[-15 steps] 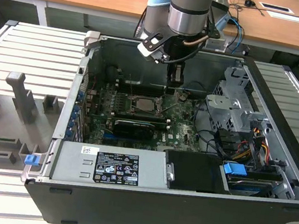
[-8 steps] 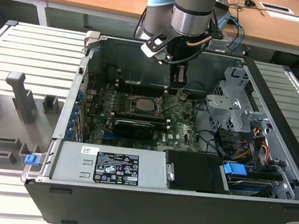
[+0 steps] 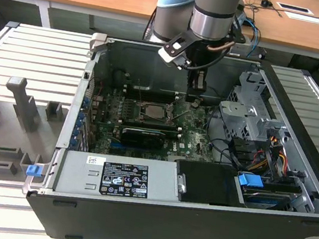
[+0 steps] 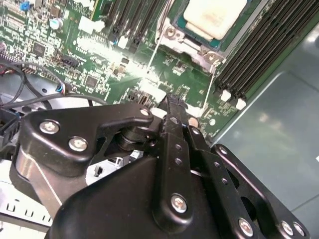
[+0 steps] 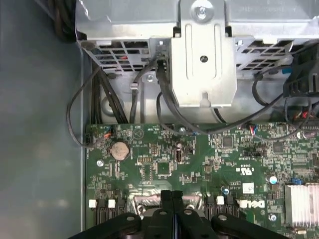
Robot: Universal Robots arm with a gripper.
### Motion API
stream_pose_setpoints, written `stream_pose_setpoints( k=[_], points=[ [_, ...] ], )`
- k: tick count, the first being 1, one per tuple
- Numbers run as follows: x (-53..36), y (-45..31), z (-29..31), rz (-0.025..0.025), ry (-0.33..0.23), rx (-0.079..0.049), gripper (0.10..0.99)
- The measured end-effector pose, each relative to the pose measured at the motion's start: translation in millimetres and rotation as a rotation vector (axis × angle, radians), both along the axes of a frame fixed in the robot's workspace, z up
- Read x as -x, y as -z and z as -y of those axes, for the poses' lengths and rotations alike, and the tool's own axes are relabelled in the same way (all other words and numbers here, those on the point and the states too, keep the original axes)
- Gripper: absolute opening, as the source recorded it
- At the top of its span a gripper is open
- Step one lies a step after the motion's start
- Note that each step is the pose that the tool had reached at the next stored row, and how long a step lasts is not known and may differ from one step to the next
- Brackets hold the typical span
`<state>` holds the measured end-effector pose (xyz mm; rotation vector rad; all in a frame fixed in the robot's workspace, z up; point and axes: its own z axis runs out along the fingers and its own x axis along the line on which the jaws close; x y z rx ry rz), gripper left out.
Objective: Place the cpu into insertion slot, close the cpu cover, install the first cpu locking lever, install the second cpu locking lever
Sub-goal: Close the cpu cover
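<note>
Hovering inside the open computer case [image 3: 191, 226], the gripper [image 3: 194, 96] stands in the exterior view just beside the insertion slot [image 3: 151, 111], toward the exterior view's right. In the second wrist view the cpu [image 4: 215, 15] sits in the slot and the cpu cover [image 4: 174, 34] appears to lie flat around it. 2 thin wire rods [image 4: 152, 55], judged to be the locking levers, run out from the socket and look unlatched. In the first wrist view the fingertips [image 5: 166, 199] are pressed together on nothing, above the green circuit board [image 5: 164, 167]. Judged step: installing lever 1. This calls for the closed tips to bear on a rod, press it down and tuck it under its catch.
</note>
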<state>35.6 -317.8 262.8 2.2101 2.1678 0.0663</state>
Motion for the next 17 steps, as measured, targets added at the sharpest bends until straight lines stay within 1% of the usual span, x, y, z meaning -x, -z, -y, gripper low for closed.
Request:
stream_pose_setpoints(
  k=[1, 2, 6, 9, 12, 14, 15, 17],
  points=[
    [-4.8, 0.4, 0.0, -0.0046, 0.0, 0.0, 0.106],
    [-6.5, 1.1, 0.0, -0.0056, 0.0, 0.0, 0.106],
    [-10.3, 4.4, 0.0, -0.0068, 0.0, 0.0, 0.106],
    [-13.8, 4.8, 0.0, -0.0083, 0.0, 0.0, 0.106],
    [-20.5, 4.7, 0.0, -0.0113, 0.0, 0.0, 0.106],
    [-22.4, 5.1, 0.0, -0.013, 0.0, 0.0, 0.106],
    [-23.6, 6.6, 0.0, -0.0152, -0.001, 0.0, 0.106],
    [-23.7, 10.2, 0.0, -0.0161, -0.003, 0.0, 0.106]
  ],
)
